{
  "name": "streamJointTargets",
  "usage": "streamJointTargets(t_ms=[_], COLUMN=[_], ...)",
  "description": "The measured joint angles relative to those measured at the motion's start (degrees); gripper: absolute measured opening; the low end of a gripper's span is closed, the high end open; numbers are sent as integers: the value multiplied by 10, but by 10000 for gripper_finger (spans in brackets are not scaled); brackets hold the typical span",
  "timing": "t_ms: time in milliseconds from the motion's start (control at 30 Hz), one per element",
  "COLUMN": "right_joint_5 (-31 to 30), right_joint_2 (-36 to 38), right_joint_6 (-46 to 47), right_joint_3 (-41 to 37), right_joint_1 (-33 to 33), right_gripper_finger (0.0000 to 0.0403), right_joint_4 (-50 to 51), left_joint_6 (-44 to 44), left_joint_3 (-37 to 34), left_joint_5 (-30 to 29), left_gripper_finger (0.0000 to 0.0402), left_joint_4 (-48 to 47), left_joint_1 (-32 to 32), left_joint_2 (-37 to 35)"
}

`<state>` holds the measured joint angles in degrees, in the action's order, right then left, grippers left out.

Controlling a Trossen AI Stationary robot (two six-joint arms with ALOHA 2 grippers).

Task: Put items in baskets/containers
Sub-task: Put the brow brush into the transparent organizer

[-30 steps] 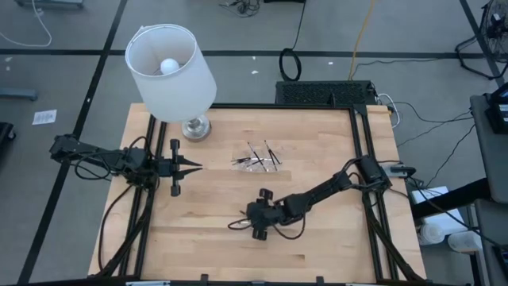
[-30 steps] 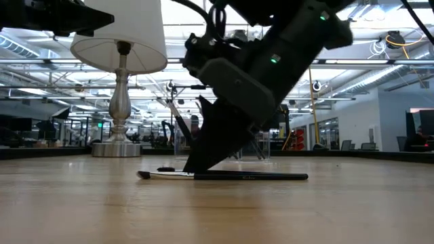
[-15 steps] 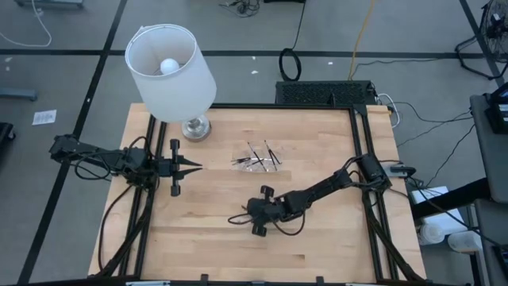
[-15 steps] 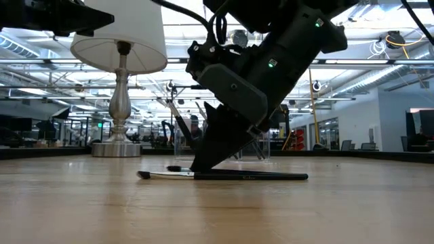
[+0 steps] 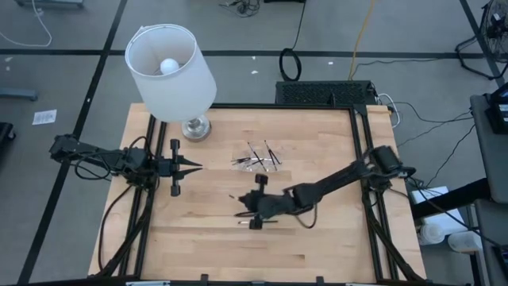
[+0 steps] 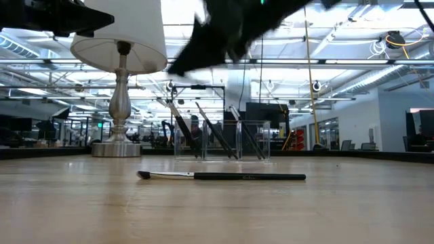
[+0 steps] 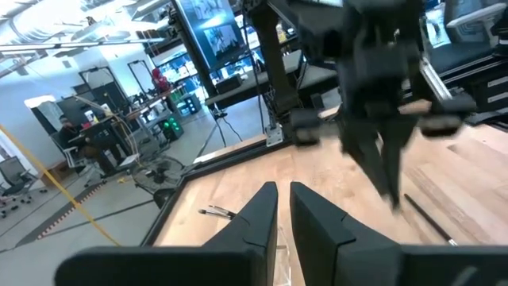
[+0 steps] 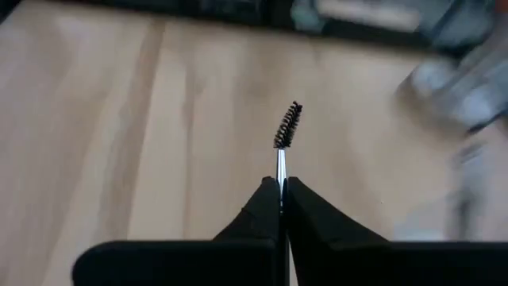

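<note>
The right gripper is up off the table now, fingers pinched tight on a thin spoolie brush whose bristled head pokes out just past the fingertips in the right wrist view. That is a slim thing held by very little, and I'd worry it twists or slides out on the way over, since only the narrow shaft sits between the pads. The clear tray stands further back on the table, near the lamp, with several sticks already leaning inside it; they stick up at angles, so a careless descent could knock them out or tip the light tray. Another long brush lies flat on the wood below the raised arm, near the front, waiting to be collected. The left gripper hangs off to the side, well apart from the tray, its fingers nearly together and holding nothing. If the release comes too high, the brush may bounce off the rim and roll.
</note>
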<state>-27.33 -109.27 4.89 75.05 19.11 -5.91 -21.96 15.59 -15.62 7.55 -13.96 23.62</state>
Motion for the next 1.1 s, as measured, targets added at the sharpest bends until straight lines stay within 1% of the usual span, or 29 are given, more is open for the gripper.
streamJointTargets(t_ms=[67,133,167,233,333,400,467,533,633,700,767,867,1000,1100], right_joint_5=[-11,-11,-10,0,63,92,91,73,67,82,97,99,99,114], right_joint_2=[30,61,78,102,114,111,111,114,113,113,114,109,94,84], right_joint_6=[-44,-96,-125,-177,-237,-255,-268,-272,-251,-229,-206,-193,-196,-198], right_joint_3=[-1,-2,-7,-35,-109,-163,-210,-250,-297,-313,-316,-316,-304,-281], right_joint_1=[2,5,5,4,-6,-13,-20,-28,-46,-57,-65,-71,-71,-71], right_gripper_finger=[2,1,1,1,1,1,1,0,0,0,0,0,0,0], right_joint_4=[-7,-31,-59,-170,-353,-447,-528,-600,-677,-697,-695,-684,-678,-664], left_joint_6=[0,3,5,12,15,16,18,20,17,24,49,83,102,115], left_joint_3=[0,0,0,0,0,0,0,0,0,0,0,0,0,0], left_joint_5=[0,0,0,0,0,0,0,0,1,2,6,17,66,73], left_gripper_finger=[47,47,47,47,47,47,47,47,47,47,47,47,47,47], left_joint_4=[-1,-1,-2,-1,-1,-1,-1,-1,0,1,2,24,98,171], left_joint_1=[0,0,0,0,0,0,0,0,0,0,0,0,0,0], left_joint_2=[0,0,0,0,0,0,0,0,0,0,2,24,89,150])
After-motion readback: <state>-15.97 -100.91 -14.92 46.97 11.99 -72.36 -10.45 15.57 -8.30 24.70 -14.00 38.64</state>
